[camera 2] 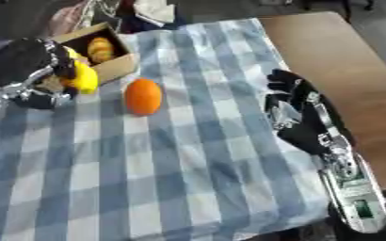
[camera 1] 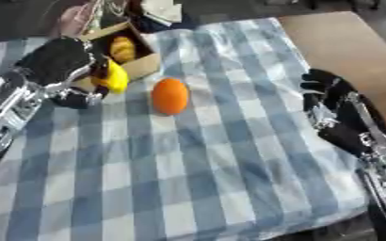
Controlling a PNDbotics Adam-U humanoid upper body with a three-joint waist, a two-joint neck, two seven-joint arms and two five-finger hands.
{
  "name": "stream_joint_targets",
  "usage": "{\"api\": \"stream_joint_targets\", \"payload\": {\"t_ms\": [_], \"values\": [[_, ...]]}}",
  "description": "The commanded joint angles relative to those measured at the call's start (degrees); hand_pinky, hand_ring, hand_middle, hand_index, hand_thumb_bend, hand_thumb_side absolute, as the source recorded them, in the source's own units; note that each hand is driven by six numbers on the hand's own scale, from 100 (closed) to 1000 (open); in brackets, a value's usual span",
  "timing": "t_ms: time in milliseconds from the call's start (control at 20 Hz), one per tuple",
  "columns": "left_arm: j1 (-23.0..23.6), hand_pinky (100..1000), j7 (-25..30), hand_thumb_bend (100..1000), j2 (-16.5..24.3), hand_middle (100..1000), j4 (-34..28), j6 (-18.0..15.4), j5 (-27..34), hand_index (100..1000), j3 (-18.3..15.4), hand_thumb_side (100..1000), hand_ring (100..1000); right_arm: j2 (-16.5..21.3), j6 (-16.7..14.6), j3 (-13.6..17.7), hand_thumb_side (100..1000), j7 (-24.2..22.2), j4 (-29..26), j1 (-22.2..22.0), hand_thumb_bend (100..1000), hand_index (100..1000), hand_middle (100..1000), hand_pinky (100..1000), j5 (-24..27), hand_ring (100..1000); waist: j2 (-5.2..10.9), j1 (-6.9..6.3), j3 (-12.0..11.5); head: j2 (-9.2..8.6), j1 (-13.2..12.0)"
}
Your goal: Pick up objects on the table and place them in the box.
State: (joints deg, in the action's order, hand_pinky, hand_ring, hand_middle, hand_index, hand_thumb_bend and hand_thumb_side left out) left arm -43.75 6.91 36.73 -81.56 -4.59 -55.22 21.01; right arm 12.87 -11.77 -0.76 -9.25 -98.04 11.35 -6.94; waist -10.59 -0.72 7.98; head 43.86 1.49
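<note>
While the left hand (camera 1: 60,66) hangs at the near edge of the cardboard box (camera 1: 147,61), its fingers are curled round a yellow fruit (camera 1: 114,77), a lemon by the look of it, which pokes out on the hand's right side, just at the box's front corner. Whether the fruit touches the cardboard I cannot tell. Inside the box sits an orange-yellow item (camera 1: 123,48), rounded and lumpy, resting against the inner wall. Out on the blue-and-white checked cloth (camera 1: 213,164) that covers the surface, an orange (camera 1: 170,95) lies alone, just to the right of the left hand and in front of the box, touching neither. Over on the right side, the right hand (camera 2: 291,108) hovers over the cloth near its edge, well apart from the orange, fingers relaxed and pointing away, grasping nothing. Bare brown surface (camera 2: 344,61) shows beyond the cloth's right edge, and the silver forearm (camera 2: 349,179) runs down to the lower right corner
</note>
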Motion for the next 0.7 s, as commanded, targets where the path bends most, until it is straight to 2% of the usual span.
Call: {"api": "stream_joint_targets", "payload": {"t_ms": [50,350,600,700], "values": [[-3.0,573,-0.7,220,-0.8,365,4.4,3.0,-1.5,524,-3.4,100,386,0.8,0.1,0.0,381,0.0,-1.0,0.6,100,895,821,806,0.3,845,0.75,-0.01,0.0,0.26,0.0],[-7.2,599,-5.0,253,-7.1,413,18.9,6.4,-6.3,576,-7.7,100,432,0.7,0.0,-0.4,381,-0.4,-0.9,0.4,100,895,821,807,0.6,845,0.83,0.26,0.7,0.26,-0.5],[-8.3,654,-7.9,316,-8.5,528,24.4,8.4,-7.2,704,-10.2,100,519,0.7,0.0,-0.4,380,-0.4,-0.8,0.4,100,894,821,806,0.7,844,0.79,0.21,1.0,0.26,-0.5],[-7.8,697,-7.2,391,-8.1,620,24.5,9.0,-5.0,785,-10.9,275,591,0.7,0.0,-0.2,379,-0.3,-0.8,0.4,100,894,821,806,0.7,844,0.74,0.16,0.9,0.26,-0.3]]}}
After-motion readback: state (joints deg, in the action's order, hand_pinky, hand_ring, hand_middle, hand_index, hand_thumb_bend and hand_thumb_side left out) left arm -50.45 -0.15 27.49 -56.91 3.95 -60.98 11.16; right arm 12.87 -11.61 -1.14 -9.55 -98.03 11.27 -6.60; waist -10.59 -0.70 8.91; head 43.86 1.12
